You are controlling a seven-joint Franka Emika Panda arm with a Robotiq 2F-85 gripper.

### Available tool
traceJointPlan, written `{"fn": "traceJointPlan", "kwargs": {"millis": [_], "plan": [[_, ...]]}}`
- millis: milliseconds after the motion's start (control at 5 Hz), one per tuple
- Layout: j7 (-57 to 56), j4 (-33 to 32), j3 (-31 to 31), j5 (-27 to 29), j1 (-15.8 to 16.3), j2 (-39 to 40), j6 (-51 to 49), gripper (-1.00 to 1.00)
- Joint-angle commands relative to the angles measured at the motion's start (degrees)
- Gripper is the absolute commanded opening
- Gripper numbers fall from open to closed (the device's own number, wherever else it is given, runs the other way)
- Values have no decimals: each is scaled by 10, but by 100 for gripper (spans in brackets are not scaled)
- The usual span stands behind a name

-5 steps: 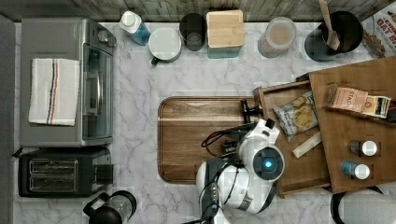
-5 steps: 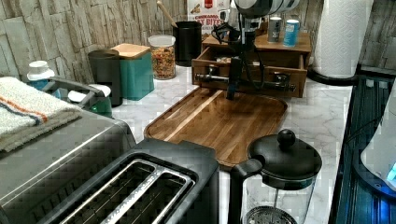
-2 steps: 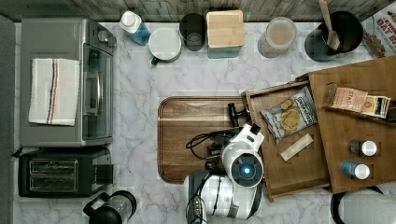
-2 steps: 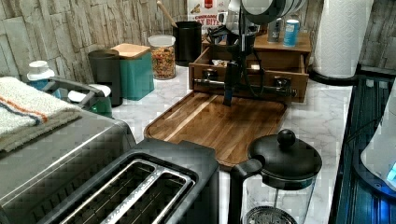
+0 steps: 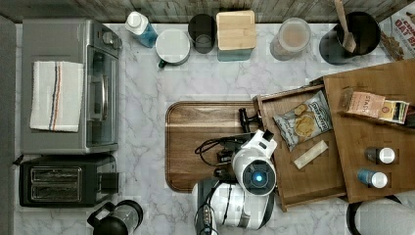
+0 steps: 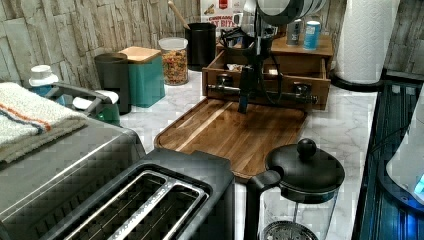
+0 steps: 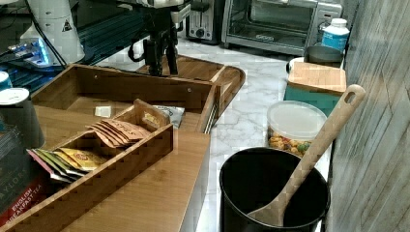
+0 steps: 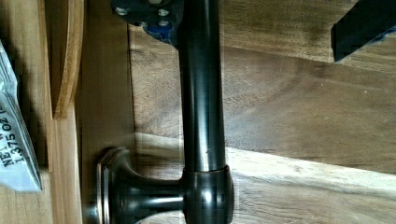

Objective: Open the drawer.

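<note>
the drawer (image 5: pixel 304 147) sits pulled out over the cutting board (image 5: pixel 205 142); the fingers (image 8: pixel 149 14) are spread around its handle (image 8: pixel 201 93), apparently releasing it.

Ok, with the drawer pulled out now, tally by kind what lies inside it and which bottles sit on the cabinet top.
In the drawer:
Snack bags: 1
Stick packets: 1
On the cabinet top:
Bottles, one white-capped and one blue with a white cap: 2
Total: 4
</note>
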Motion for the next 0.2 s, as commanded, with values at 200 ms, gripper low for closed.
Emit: {"fn": "traceJointPlan", "kwargs": {"millis": [200], "plan": [[48, -32, 55, 11, 98, -32, -36, 100]]}}
